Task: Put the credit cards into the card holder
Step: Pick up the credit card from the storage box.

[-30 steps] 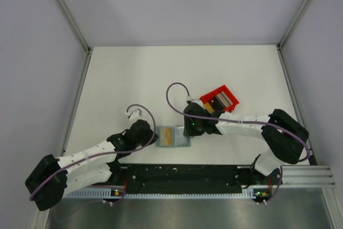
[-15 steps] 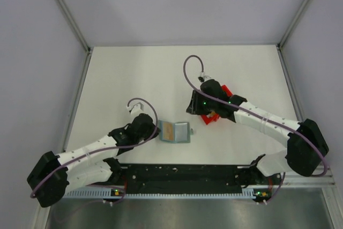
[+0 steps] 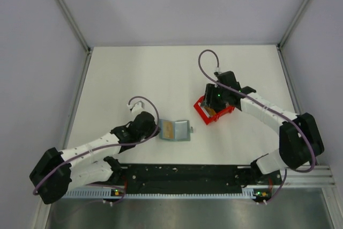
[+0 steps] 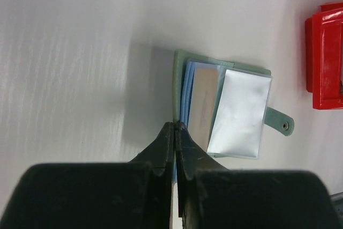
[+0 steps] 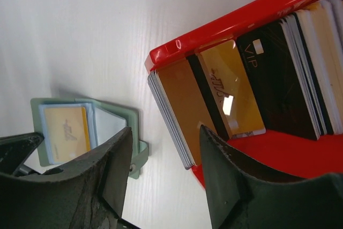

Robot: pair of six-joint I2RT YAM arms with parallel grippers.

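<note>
Found the small, flat, grey-green folding card holder (image 3: 181, 131) lying open on the white table (image 3: 134, 79), close to the front edge and between the 2 arms. Saw its pale blue pocketed inside facing up, with the strap tab (image 4: 280, 123) and its snap dot projecting from the side nearer the bin. Noted 1 tan credit card (image 4: 202, 105) seated in a pocket, partly overlapped by a glossy clear sleeve (image 4: 238, 113).

Located the remaining credit cards (image 5: 230, 95) standing on edge, packed face to face, in a rectangular red plastic bin (image 3: 206, 115). Placed the bin to the right of the card holder and farther back, clearly apart from it. Read gold cards at the open end of the row, then a dark card (image 5: 278, 73) marked VIP, then pale-edged cards behind it.

Observed the left gripper (image 4: 175, 130) fully closed, fingers pressed together, tips touching the card holder's left edge. Could not tell whether a layer of the cover was pinched.

Observed the right gripper (image 5: 166, 132) hanging over the bin's gold cards, jaws parted at a moderate gap and holding nothing.
</note>
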